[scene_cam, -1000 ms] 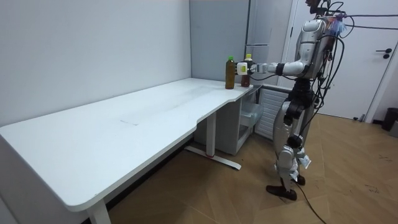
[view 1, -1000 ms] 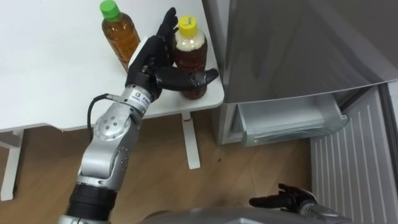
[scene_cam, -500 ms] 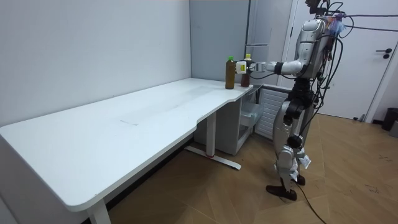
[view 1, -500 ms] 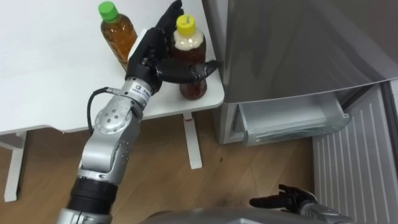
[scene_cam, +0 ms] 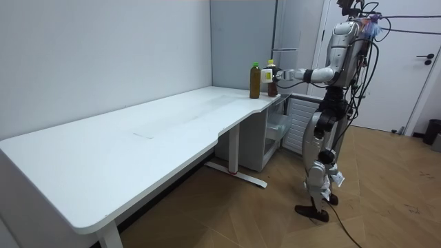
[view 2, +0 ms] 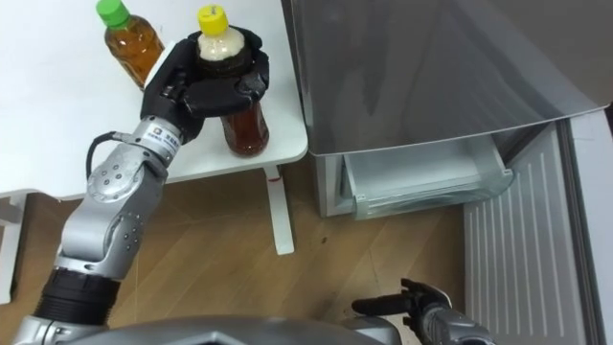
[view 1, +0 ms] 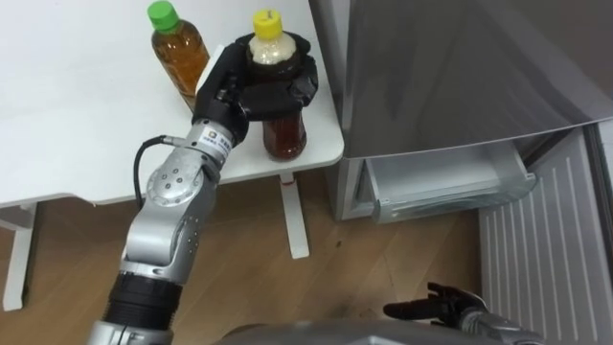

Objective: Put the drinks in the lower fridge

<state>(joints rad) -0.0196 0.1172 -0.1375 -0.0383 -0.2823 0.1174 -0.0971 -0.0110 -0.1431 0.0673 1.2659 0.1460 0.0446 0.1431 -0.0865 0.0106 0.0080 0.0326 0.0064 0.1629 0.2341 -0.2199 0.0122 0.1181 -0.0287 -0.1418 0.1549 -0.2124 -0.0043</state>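
Robot stands at bench [scene_cam: 138, 141] end by fridge [scene_cam: 238, 41], left robot hand [scene_cam: 280, 74] on yellow-capped bottle [scene_cam: 271, 85], green-capped bottle [scene_cam: 255, 83] just beside.

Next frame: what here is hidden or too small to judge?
Yellow bottle: its middle, eye views, wrapped by the left robot hand.
Whether its base is off the table: eye views look down from above; room view too small.
Green bottle: its base, eye views, behind that hand.
Fridge: its lower inside, eye views, hidden by its own front above the open drawer.
Right robot hand: pose, small and dark, eye views' bottom.
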